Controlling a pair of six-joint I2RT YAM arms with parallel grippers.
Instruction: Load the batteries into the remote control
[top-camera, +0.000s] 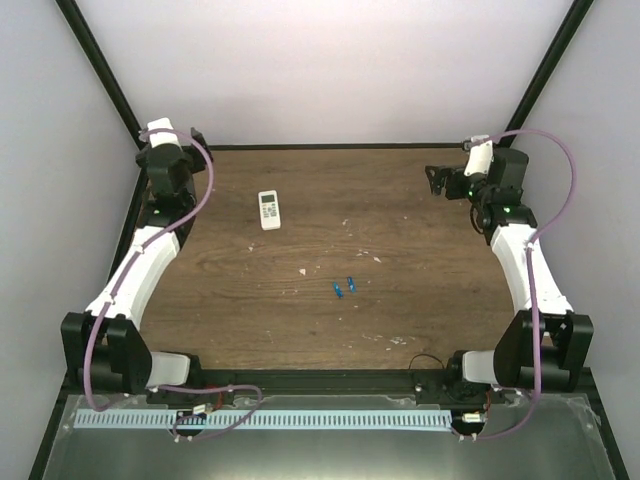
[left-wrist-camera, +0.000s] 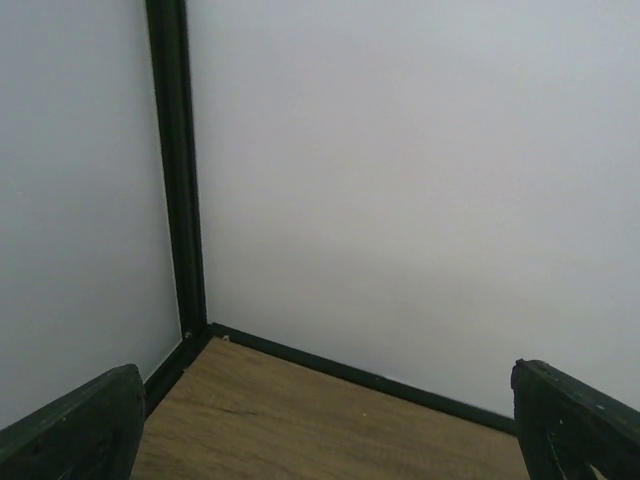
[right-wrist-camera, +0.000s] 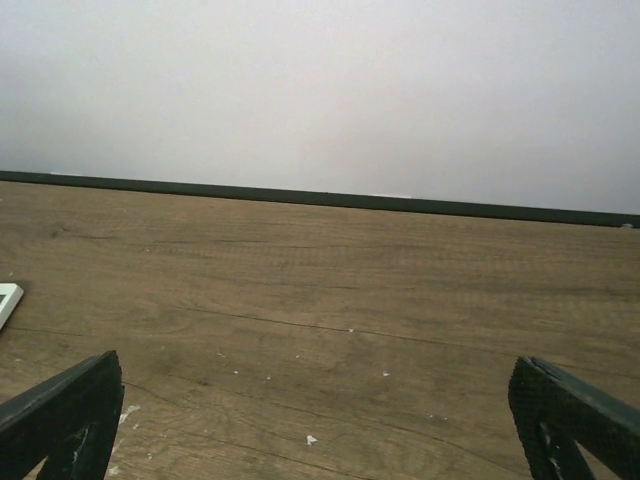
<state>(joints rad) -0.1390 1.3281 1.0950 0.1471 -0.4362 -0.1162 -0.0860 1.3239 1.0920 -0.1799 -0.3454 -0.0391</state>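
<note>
Two blue batteries (top-camera: 337, 290) lie apart from white remote control (top-camera: 270, 209); left tool (left-wrist-camera: 322, 395), right tool (right-wrist-camera: 315, 385) gape empty.

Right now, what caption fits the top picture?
The remote control and batteries lie apart on the table; left gripper and right gripper open near far corners.

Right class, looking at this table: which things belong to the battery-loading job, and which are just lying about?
Belongs to the job:
- remote control
- blue battery
- second blue battery

Just lying about:
- small white flecks scattered on the table
</note>
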